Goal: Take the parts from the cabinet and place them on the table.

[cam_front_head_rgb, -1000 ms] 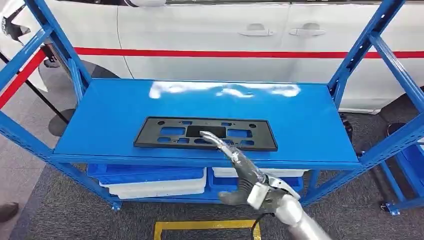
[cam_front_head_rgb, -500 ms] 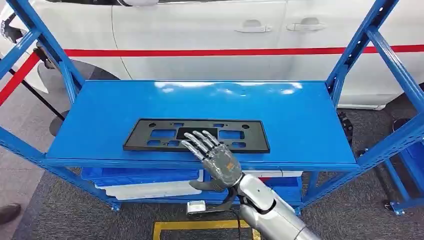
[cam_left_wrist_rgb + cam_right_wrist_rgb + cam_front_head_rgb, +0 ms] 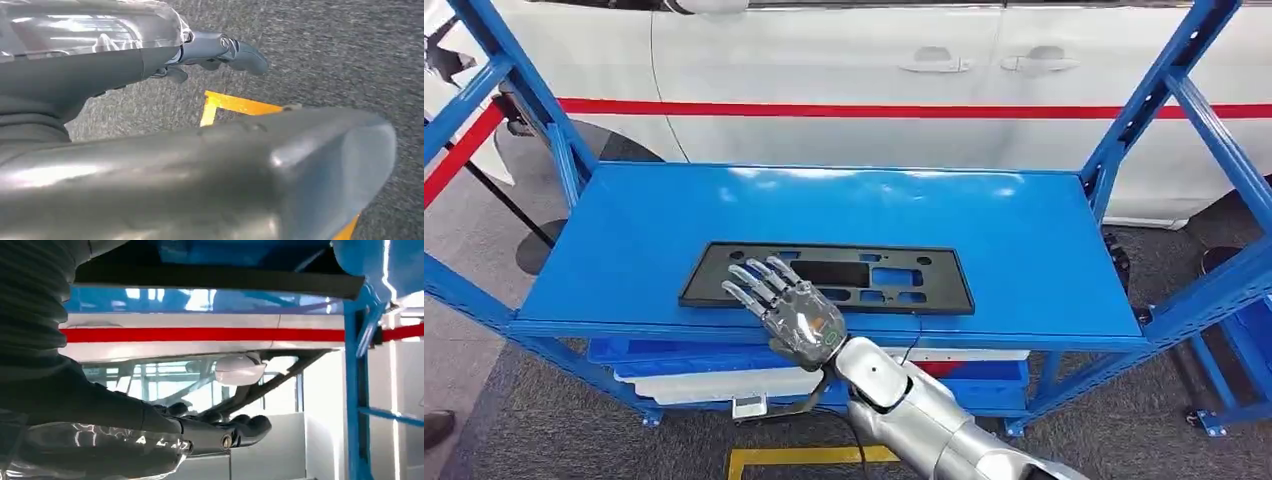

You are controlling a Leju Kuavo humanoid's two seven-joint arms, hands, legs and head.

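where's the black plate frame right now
In the head view the black plate frame lies flat on the blue shelf, near its front edge and about midway across, with the right hand spread over its left end.

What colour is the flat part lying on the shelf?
Black. The part lies flat on the blue shelf, clearest in the head view.

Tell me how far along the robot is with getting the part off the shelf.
Nothing looks done yet: the black part lies flat on the blue shelf. In hand: the right hand, fingers spread, is over the part's left end, not gripping it. The left hand hangs over the floor, holding nothing. Left: grip the part, lift it off and carry it to the table.
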